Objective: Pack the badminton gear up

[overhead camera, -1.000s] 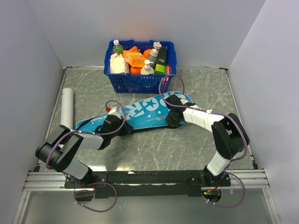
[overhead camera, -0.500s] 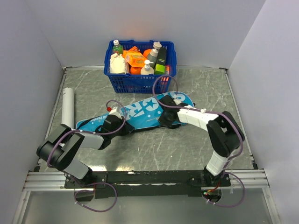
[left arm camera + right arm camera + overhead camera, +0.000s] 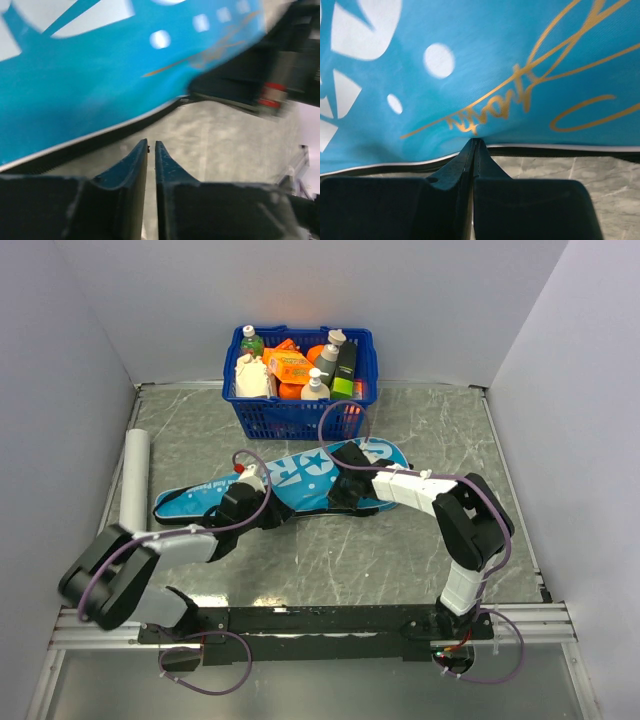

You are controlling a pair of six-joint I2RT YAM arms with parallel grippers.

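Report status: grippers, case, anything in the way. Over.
Left gripper barely open, tips just off the teal case edge. Right gripper shut, pinching that edge. White tube lies apart at left; blue basket behind the case.

Teal case [image 3: 100, 85] beyond seemingly empty gripper [image 3: 151, 145]

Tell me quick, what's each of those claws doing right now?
Left gripper: barely open, nothing in it, tips just short of the teal racket case.
Right gripper: closed, pinching the edge of that case.
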